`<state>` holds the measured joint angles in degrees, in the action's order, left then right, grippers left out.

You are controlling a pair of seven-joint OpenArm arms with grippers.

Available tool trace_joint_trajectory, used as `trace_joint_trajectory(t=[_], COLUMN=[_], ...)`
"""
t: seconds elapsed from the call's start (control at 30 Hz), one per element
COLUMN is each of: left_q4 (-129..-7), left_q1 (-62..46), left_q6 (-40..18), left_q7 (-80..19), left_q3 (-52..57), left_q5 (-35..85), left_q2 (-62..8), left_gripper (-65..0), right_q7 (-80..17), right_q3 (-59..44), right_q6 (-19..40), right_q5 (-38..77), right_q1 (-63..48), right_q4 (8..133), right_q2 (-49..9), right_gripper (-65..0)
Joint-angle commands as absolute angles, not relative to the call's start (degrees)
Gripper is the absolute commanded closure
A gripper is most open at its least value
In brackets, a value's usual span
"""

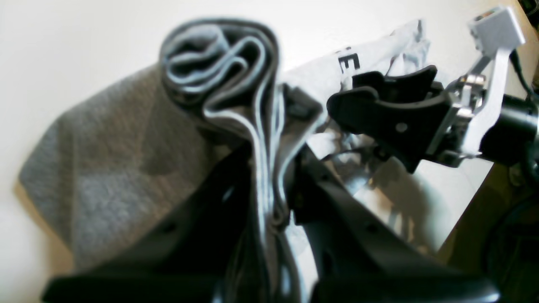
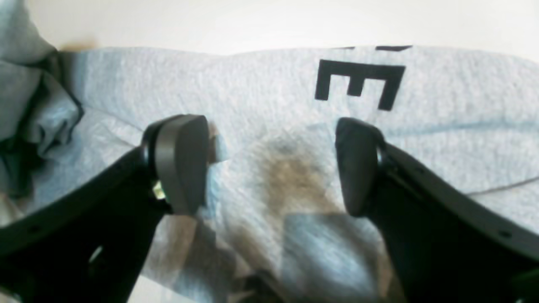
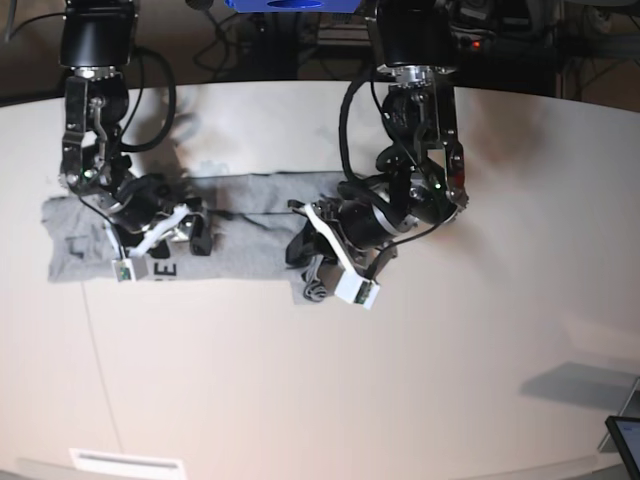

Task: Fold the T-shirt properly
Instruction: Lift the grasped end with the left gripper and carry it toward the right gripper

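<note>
One T-shirt lies on the pale table, worked by two arms, each with one black end effector. The shirt is a long, narrow band whose long axis runs across the base view from left to right, along the table's far half; its left end lies flat, while its right end is gathered up into a bunch. The cloth is heather-grey knit, soft and mottled, and its folded layers show as thin pale edges stacked side by side. Black block lettering is printed on the lighter face, and one letter E is plainly readable in the right wrist view. The left end effector is clamped on the bunched end of the T-shirt, its two dark curved fingers pressed together with several layers of cloth squeezed between them, the fabric rolling over into a loose coil just beyond the tips. The right end effector stands wide apart over the flat printed part, near the E, holding nothing; its rounded, matte black pads hang close above or on the cloth, and contact cannot be told. Each wrist carries one small white camera block on a bracket.
</note>
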<state>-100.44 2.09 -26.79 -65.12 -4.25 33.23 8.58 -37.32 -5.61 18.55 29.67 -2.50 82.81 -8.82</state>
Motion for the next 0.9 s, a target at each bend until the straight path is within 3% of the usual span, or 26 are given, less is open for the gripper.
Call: trace_joint_trajectory(t=[0.0, 0.87], left_q4=[-102.6, -104.3], left_q1=[2.7, -0.3], left_q6=[-26.6, -22.3], left_q7=[-63.9, -63.8], left_q3=[-3.8, 2.7], left_q5=[34.7, 60.3], left_q2=[9.0, 9.0], left_gripper=[0.0, 0.0], right_q7=[-42.0, -42.0], right_q3=[-5.5, -5.5], right_q6=[16.7, 16.7], right_q5=[27.5, 27.5], right_q1=[-2.9, -3.2], right_q4=[82.1, 82.1], right_q2=[-9.4, -9.4], right_gripper=[-45.4, -45.4])
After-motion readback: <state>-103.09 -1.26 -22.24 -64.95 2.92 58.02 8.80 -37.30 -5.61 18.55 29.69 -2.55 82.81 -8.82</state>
